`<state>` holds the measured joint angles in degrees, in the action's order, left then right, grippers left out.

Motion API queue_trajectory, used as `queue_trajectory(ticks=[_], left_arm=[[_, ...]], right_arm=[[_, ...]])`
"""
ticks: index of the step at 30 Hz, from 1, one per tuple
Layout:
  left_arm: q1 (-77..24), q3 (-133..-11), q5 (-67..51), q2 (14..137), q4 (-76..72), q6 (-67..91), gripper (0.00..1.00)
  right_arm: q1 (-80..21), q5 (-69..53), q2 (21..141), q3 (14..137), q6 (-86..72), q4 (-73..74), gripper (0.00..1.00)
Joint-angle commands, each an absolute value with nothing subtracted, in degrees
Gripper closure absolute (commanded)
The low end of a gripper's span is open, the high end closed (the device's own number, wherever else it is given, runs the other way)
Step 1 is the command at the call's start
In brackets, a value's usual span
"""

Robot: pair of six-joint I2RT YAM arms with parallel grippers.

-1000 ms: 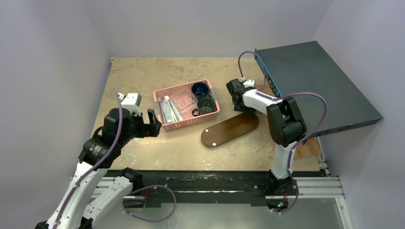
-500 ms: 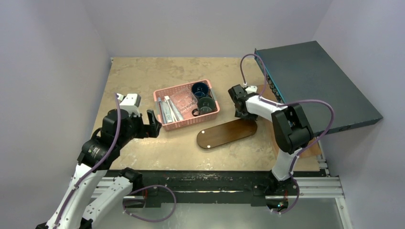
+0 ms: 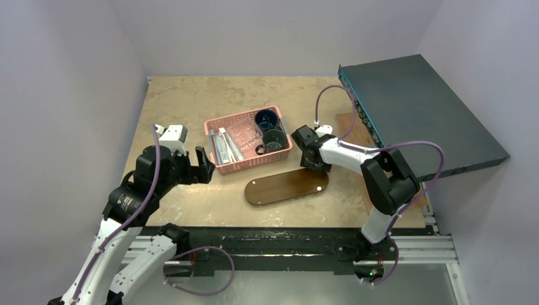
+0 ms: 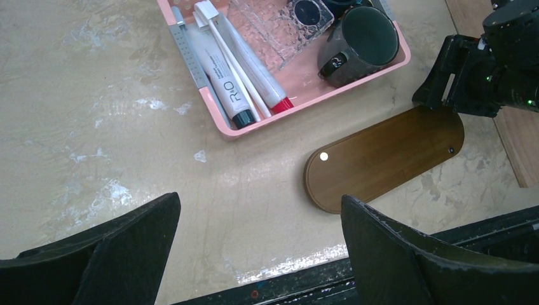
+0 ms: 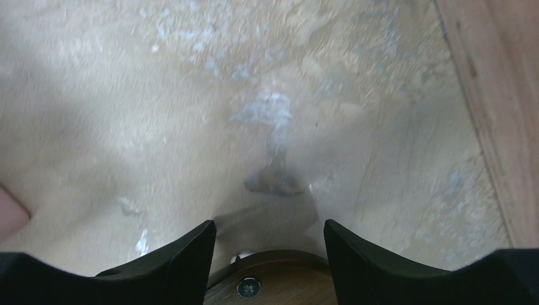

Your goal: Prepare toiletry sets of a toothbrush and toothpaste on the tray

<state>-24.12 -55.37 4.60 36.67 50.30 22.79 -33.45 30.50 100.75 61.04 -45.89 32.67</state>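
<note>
The dark brown oval tray (image 3: 286, 186) lies on the table just in front of the pink basket (image 3: 224, 167). My right gripper (image 3: 311, 164) is at the tray's far right end; in the right wrist view its fingers (image 5: 270, 229) are part open around the tray's rounded end (image 5: 273, 286). A white toothbrush (image 4: 229, 57) and two pale tubes (image 4: 222, 82) lie inside the basket (image 4: 305, 108). My left gripper (image 4: 260, 210) is open and empty, hovering over bare table left of the basket (image 3: 204, 164). The tray also shows in the left wrist view (image 4: 384, 159).
Two dark mugs (image 3: 274, 140) and a clear glass holder (image 4: 279, 19) also sit in the basket. A large dark grey box (image 3: 419, 114) stands at the right over a paler wooden board (image 3: 356, 127). The table's near edge runs just below the tray.
My right gripper has moved left and toward the near edge, and the tray has slid with it. The left arm has not moved.
</note>
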Motion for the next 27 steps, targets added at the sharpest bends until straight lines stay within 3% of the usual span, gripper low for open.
queue_trajectory(ticks=[1, 27], left_arm=[[-23.9, -55.0, 4.0, 36.3, 48.4, 21.4, 0.03], [-24.0, -55.0, 4.7, 37.1, 48.5, 21.4, 0.03]], right_arm=[[-34.9, 24.1, 98.9, 57.4, -50.5, 34.6, 0.35], [-44.7, 22.7, 94.2, 49.8, -58.9, 34.1, 0.35]])
